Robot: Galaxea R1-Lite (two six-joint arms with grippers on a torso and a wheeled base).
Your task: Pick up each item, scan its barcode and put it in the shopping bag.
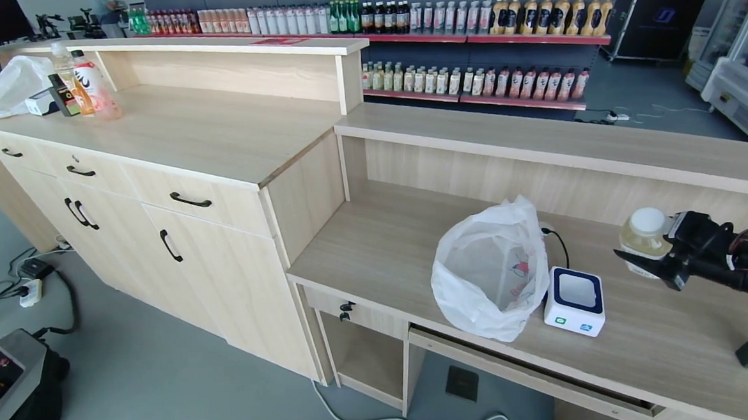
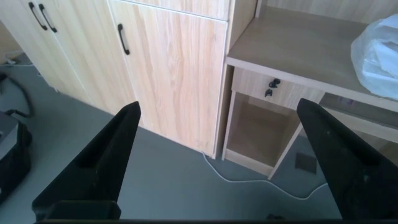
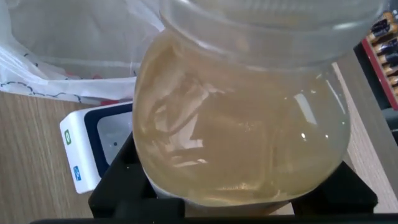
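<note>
Beside the scanner (image 1: pixel 574 300) and bag (image 1: pixel 489 271), right gripper (image 1: pixel 646 248) clamps a bottle (image 1: pixel 641 233); left gripper (image 2: pixel 219 109) gapes.

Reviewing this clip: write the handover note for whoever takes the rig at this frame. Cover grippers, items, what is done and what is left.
Left gripper: open, holding nothing, over the floor in front of the cabinet.
Right gripper: shut on the bottle of pale liquid, held above the lower desk, to the robot's right of the scanner.
Shopping bag: open on the lower desk beside the scanner; its contents cannot be made out.
Done: bottle picked up.
Left: scan it if not yet scanned and bag it. More bottles wait on the upper counter, far left.
</note>
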